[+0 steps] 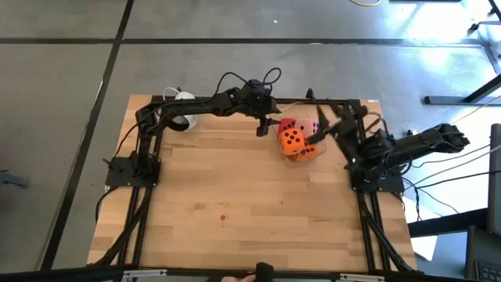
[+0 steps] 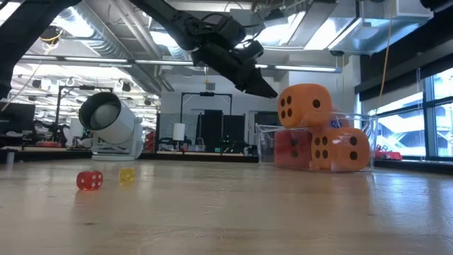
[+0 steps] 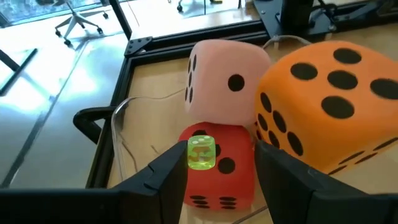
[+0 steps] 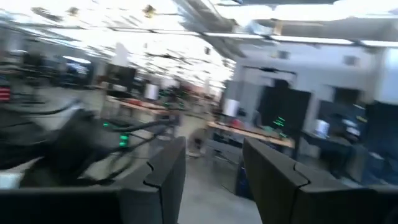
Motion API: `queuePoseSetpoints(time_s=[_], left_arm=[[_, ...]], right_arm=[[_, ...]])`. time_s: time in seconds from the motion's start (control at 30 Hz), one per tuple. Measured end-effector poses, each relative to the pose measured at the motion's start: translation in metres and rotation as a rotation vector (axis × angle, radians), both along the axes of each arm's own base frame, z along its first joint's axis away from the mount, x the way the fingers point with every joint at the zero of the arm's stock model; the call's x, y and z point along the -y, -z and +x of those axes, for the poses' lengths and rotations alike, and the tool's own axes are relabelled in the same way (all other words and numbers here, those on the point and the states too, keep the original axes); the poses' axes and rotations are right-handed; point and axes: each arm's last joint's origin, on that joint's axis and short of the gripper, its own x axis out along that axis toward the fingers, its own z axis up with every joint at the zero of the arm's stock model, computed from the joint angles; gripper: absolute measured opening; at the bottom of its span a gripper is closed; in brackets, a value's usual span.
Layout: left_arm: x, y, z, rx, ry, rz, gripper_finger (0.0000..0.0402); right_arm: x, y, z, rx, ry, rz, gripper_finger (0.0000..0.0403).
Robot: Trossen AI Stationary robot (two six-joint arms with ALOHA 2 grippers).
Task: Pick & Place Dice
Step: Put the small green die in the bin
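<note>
Left wrist view: tiny green die point(image 3: 201, 153) sat loose betw. open left gripper point(image 3: 214, 165) fingers, hovering over the dice point(image 3: 298, 106) piled in clear box point(image 2: 269, 145), prob. for dropping in. Right gripper point(image 4: 211, 165) spread, empty, raised beside the pile.

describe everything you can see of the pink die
The pink die is a soft, plush-looking cube, pale pink with dark round pips; one face shows a single pip, the side face at least two. It sits slightly tilted next to the red die, pressed against the orange die beside it. In the high view it lies at the table's far edge, in the pile inside the clear container. No gripper touches it.
</note>
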Motion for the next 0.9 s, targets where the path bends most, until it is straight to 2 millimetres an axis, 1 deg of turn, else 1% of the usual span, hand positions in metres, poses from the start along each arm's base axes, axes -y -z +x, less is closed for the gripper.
queuePoseSetpoints(time_s=[0.13, 0.3, 0.4, 0.47, 0.57, 0.6, 0.7, 0.8, 0.9], left_arm=[[0.0, -0.002, 0.001, 0.025, -0.019, -0.037, 0.018], [-0.001, -0.004, 0.001, 0.051, -0.038, -0.063, 0.018], [-0.003, 0.003, 0.006, 0.051, -0.026, -0.035, 0.018], [-0.005, 0.014, 0.01, 0.037, -0.024, -0.045, 0.018], [-0.007, 0.031, 0.015, 0.0, -0.033, -0.067, 0.018], [-0.008, 0.033, 0.016, -0.001, -0.045, -0.072, 0.018], [-0.009, 0.034, 0.016, 0.004, -0.075, -0.085, 0.0179], [-0.01, 0.033, 0.016, 0.001, -0.115, -0.039, 0.0178], [-0.012, 0.03, 0.017, 0.032, -0.113, -0.02, 0.0178]], right_arm=[[0.01, -0.02, -0.004, 0.054, 0.098, 0.055, 0.016], [0.016, -0.041, -0.008, 0.132, 0.155, 0.107, 0.016], [0.019, -0.052, -0.01, 0.165, 0.169, 0.112, 0.016], [0.021, -0.058, -0.011, 0.184, 0.174, 0.116, 0.016], [0.021, -0.064, -0.013, 0.204, 0.174, 0.12, 0.016], [0.021, -0.066, -0.013, 0.216, 0.172, 0.124, 0.016], [0.021, -0.071, -0.015, 0.262, 0.161, 0.141, 0.016], [0.021, -0.073, -0.015, 0.279, 0.159, 0.149, 0.016], [0.021, -0.073, -0.015, 0.278, 0.16, 0.149, 0.016]])
